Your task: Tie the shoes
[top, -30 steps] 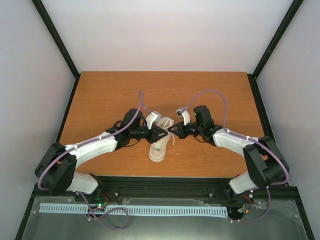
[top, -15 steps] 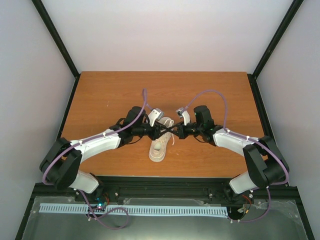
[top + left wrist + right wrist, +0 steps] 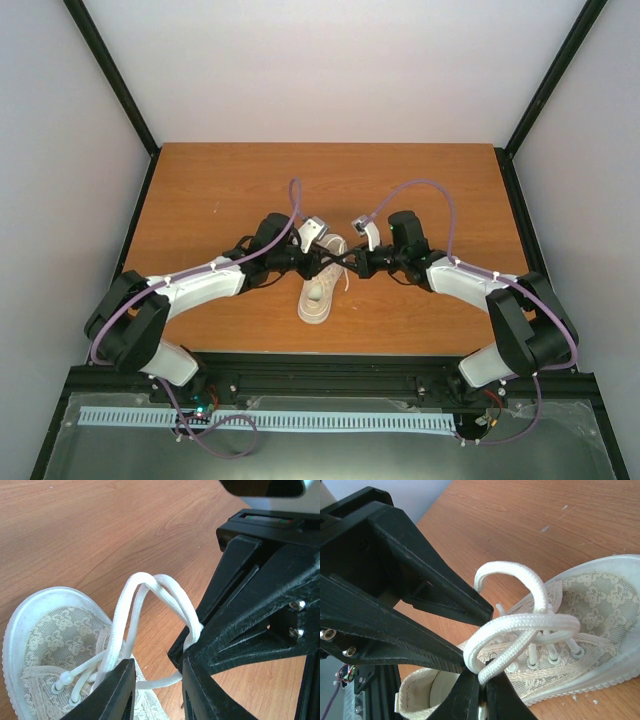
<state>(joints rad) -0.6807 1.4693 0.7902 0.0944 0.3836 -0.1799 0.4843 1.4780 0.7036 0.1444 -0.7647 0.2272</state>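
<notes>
While the right gripper point(image 3: 482, 682) is closed tight on a lace loop point(image 3: 520, 625), pinching it at the lower end, the left gripper point(image 3: 157, 680) has its jaws partly apart. The gap between its 2 fingers point(image 3: 117, 690) is wider than the lace, and a thin strand of lace crosses this gap without being clamped. In the left wrist view the loop rises in an arch above the shoe and comes down into the tips of the right gripper, which is just beside the left one, almost tip to tip. In the right wrist view the 2 fingers of the left gripper stand on both sides of the loops, one above and one below. If they touch the lace I cannot tell.

Under both grippers lies the sneaker point(image 3: 318, 295), cream colour, with a patterned fabric upper and a light sole. It rests flat on its sole on the wooden table point(image 3: 220, 190), about in the middle from left to right and nearer to the arm bases than to the far edge. Its heel opening points to the near edge and its toe to the far side, a little to the right. The laces point(image 3: 82, 672) run through the eyelets, and the raised part is lifted above the tongue, between the 2 grippers.
</notes>
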